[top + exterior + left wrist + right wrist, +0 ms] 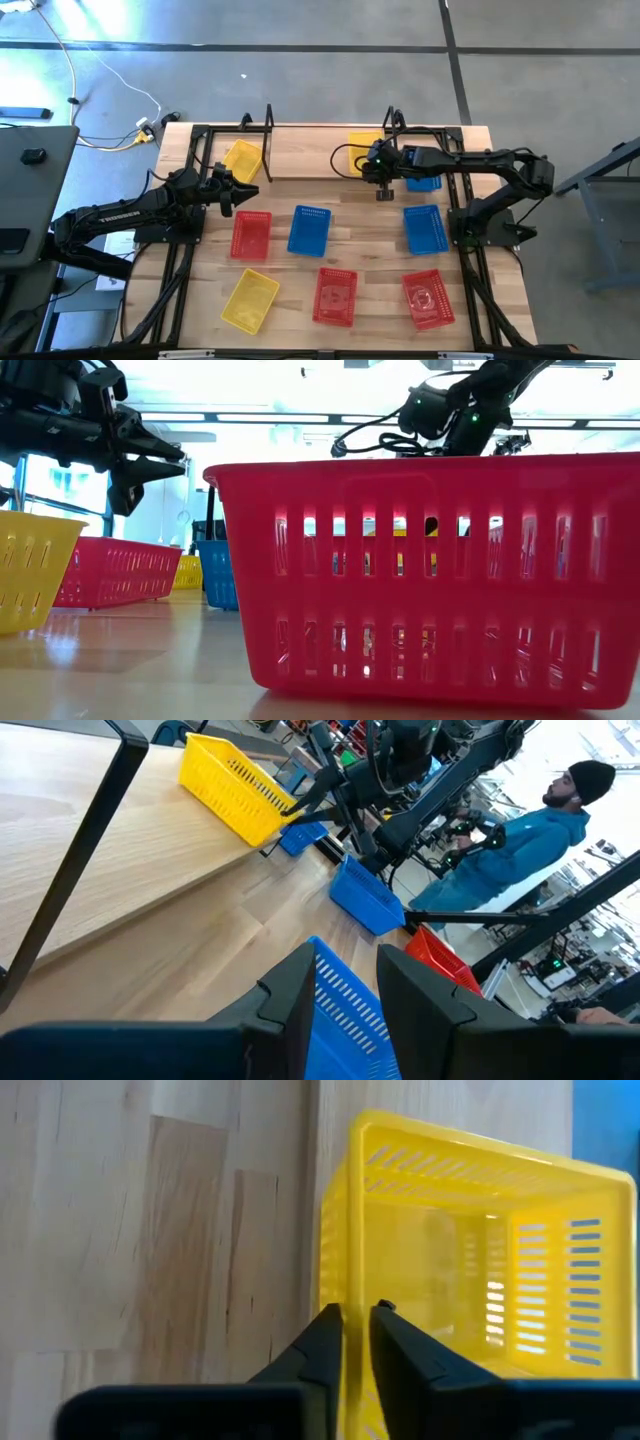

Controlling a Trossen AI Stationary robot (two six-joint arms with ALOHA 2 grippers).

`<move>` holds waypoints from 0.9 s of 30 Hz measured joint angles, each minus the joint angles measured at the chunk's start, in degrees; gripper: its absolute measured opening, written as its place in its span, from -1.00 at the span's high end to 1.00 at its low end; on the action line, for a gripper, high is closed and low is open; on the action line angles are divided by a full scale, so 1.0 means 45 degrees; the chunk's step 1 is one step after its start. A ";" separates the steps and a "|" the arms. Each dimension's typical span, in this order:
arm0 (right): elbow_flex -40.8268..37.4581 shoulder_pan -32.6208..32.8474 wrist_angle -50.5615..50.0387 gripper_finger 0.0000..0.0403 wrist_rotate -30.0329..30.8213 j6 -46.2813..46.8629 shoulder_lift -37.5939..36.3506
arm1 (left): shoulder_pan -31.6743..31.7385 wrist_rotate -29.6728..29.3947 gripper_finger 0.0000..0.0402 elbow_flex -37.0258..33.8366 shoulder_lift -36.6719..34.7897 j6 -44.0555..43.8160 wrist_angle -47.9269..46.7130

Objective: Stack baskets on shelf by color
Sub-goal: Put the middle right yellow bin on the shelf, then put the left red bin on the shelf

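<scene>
Right gripper (356, 1320) over shelf (300, 150), jaws parted slightly astride near wall of yellow basket (470, 1260) resting on shelf's right end. Looks like release: open wider, lift straight, avoid dragging basket. Left gripper (238, 192) half-open, empty, just beside shelf's left end.

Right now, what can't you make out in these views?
- High view: one blue basket is mostly covered by the right arm.
- Low view: the near red basket fills the frame and blocks the shelf and most baskets behind it.
- Right wrist view: the yellow basket is cut off by the picture's edge.
- Left wrist view: the left end effector hides much of the nearest blue basket.
</scene>
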 joint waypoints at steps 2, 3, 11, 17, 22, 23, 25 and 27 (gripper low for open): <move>0.0000 0.0000 -0.0003 0.66 0.0166 0.0000 0.0000 | -0.0004 0.0000 0.51 0.0000 0.0000 0.0000 0.0000; 0.0000 0.0000 -0.0003 0.62 0.0214 0.0000 0.0000 | 0.0000 0.0000 0.51 -0.0002 -0.0002 0.0000 0.0000; 0.0160 0.0182 -0.0215 0.50 0.0553 0.0537 -0.0251 | 0.0000 0.0013 0.50 -0.0001 -0.0004 0.0005 0.0000; 0.1024 0.0513 -0.0926 0.50 0.0565 0.0824 -0.0306 | 0.0000 0.0126 0.40 0.0000 -0.0005 0.0005 0.0000; 0.1669 0.0752 -0.2058 0.50 0.0705 0.1948 -0.0306 | -0.0001 0.0309 0.26 0.0000 -0.0001 -0.0077 0.0002; 0.1830 0.0825 -0.2303 0.50 0.0711 0.2194 -0.0306 | 0.0000 0.0430 0.25 0.0000 0.0000 -0.0087 0.0028; 0.2189 0.1030 -0.2717 0.50 0.0710 0.2621 -0.0306 | 0.0000 0.0784 0.24 -0.0002 0.0000 -0.0112 0.0237; 0.2573 0.1244 -0.3077 0.50 0.0712 0.2996 -0.0306 | -0.0045 0.0992 0.24 -0.0001 -0.0002 -0.0340 0.0642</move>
